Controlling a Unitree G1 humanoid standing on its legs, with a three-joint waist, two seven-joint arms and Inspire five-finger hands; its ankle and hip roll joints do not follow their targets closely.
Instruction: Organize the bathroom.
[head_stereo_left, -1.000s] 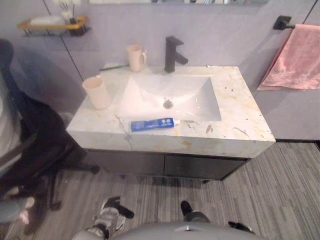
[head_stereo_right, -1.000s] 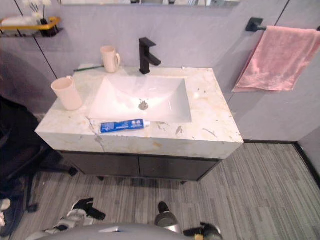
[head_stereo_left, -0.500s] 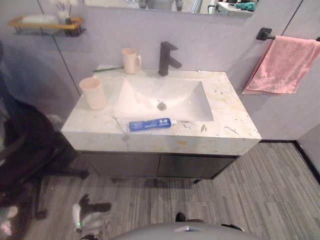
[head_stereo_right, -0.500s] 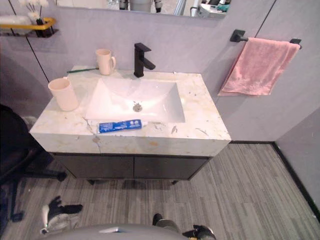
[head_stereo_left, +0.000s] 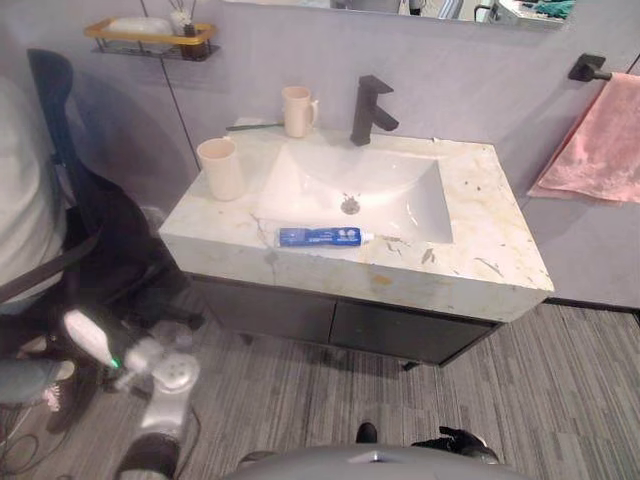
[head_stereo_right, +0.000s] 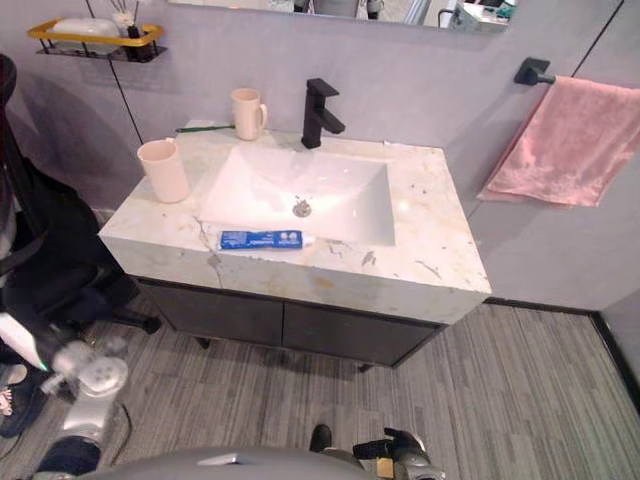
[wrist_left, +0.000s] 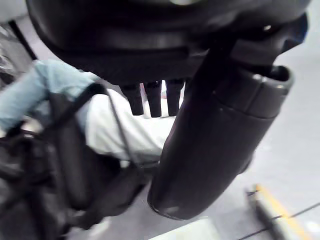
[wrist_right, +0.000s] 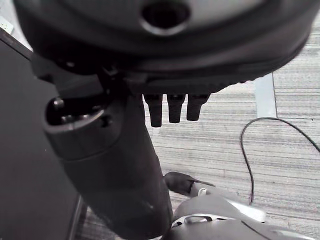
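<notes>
Marble vanity top (head_stereo_left: 480, 235) carries all the items: peach cup (head_stereo_left: 221, 168) left of the sink (head_stereo_left: 400, 195), blue toothpaste tube (head_stereo_left: 320, 237) at the sink's front rim, mug (head_stereo_left: 297, 111) and black faucet (head_stereo_left: 371, 110) behind it. Left hand (wrist_left: 210, 145) is moving up and right hand (wrist_right: 120, 170) hangs relaxed, both holding nothing. Pink towel (head_stereo_right: 575, 140) hangs right of the sink.

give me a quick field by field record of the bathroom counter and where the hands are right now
counter: marble top with a white sink set in it
tap: black, at the back of the sink
toothpaste: blue tube lying flat on the front edge
near cup: pale cup upright at the left end
far cup: handled cup upright by the wall, left of the tap
toothbrush: green, lying beside the far cup
towel: pink, hanging on the wall rail
left hand: raised beside the chair, fingers straight, holding nothing
right hand: low over the floor, fingers straight, holding nothing
</notes>
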